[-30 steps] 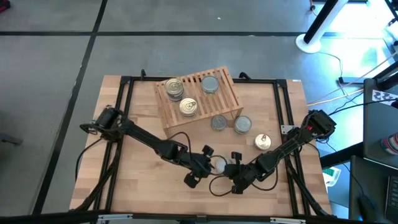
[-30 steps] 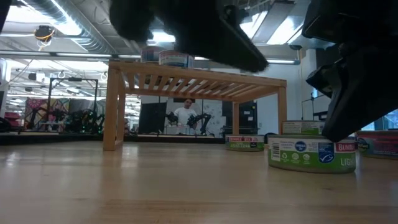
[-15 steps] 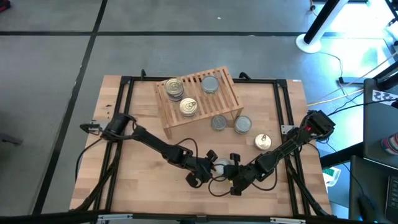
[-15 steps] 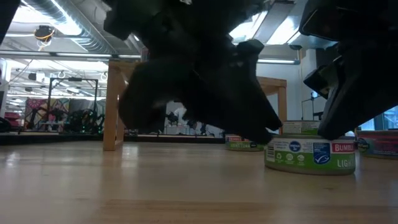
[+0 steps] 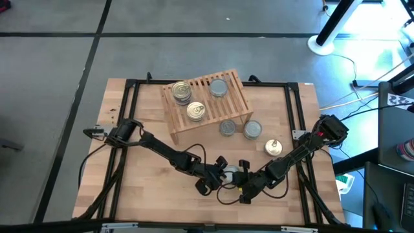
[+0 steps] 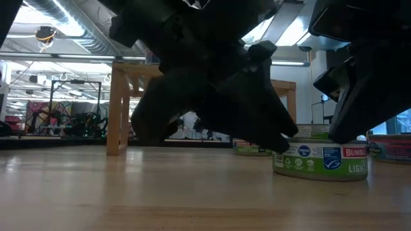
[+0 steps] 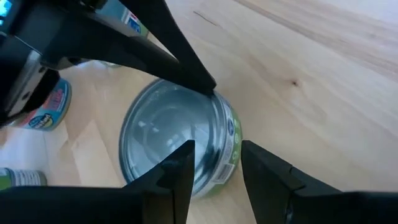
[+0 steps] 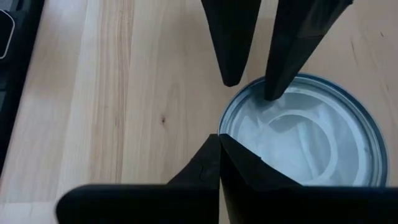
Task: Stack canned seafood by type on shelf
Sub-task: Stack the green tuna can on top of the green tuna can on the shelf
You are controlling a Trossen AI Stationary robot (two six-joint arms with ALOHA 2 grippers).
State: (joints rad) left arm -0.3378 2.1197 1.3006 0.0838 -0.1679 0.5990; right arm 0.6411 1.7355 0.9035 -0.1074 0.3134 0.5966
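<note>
Near the front edge of the table (image 5: 149, 194), we find both arms converging on a single silver-topped tin (image 5: 228, 172) with a green label. The left gripper (image 7: 214, 163) hangs over it with its fingers narrowly parted, one tip over the lid and the other just past the tin's rim; from the frames we cannot tell whether they press on it. The right gripper (image 8: 219, 144) meets the same tin from the opposite side, its fingers pressed together at the lid's edge and holding nothing.

The shelf (image 5: 208, 101) stands skewed near the table's back edge. On its slats we count a gold-topped stack (image 5: 182, 92) at the left end, a single gold-topped tin (image 5: 195, 112) by the front edge, and a silver-topped tin (image 5: 218, 87) toward the right. Four more tins sit on the table just off the shelf's front right corner: one silver-topped (image 5: 227, 127) (image 5: 253, 130), a silver-topped stack of two and, nearer the right edge, one gold-topped (image 5: 273, 147).
</note>
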